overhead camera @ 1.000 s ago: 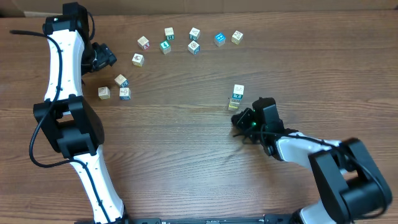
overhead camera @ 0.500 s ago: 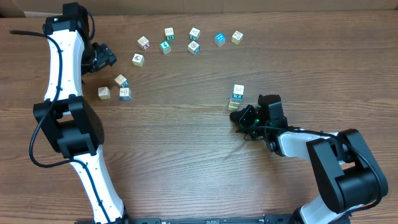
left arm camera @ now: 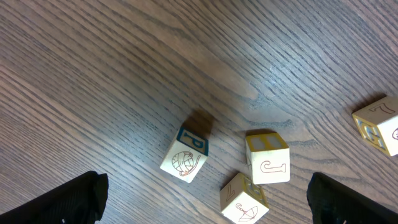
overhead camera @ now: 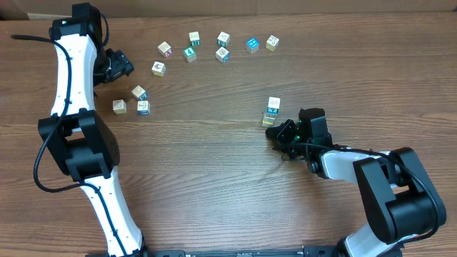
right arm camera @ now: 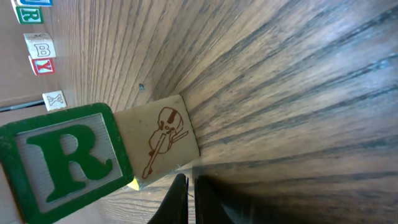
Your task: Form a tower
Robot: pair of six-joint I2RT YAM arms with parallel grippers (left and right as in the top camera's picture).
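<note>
Tower: the tower (overhead camera: 272,113) stands right of table centre. Cube with a white top face and blue side on top, yellow-green at the base.
Open room: the near half of the table (overhead camera: 214,185) is bare wood between the two arms. There is also a wide bare strip between the tower and the far row.
Edges: the far table edge runs along the top of the overhead view, with a beige surface beyond. The near edge is hidden by the arm bases.
Right arm: lies low at near right, forearm pointing left.
Right gripper: the right gripper (overhead camera: 273,133) is just on the near side of the tower base, fingers pressed together with nothing between them. Cannot tell if it touches the tower.
Left arm: stretched along the left side toward the far edge.
Left gripper: the left gripper (overhead camera: 120,66) is spread wide and holds nothing. In the wrist view only the dark fingers (left arm camera: 68,202) show, at the bottom corners.
Loose cubes: the loose cubes (overhead camera: 222,54) form a far row, plus three at far left, well apart from the tower.
Left wrist view: yarn cube (left arm camera: 185,155) tilted, J cube (left arm camera: 268,158), and umbrella cube (left arm camera: 244,200) cut by the bottom edge. An edge cube (left arm camera: 379,124) is cut off at the right.
Right wrist view: R cube (right arm camera: 68,162) touches violin cube (right arm camera: 161,140). The R cube is cut at the left.
Hard to read: far cube faces are too small in the overhead view.
</note>
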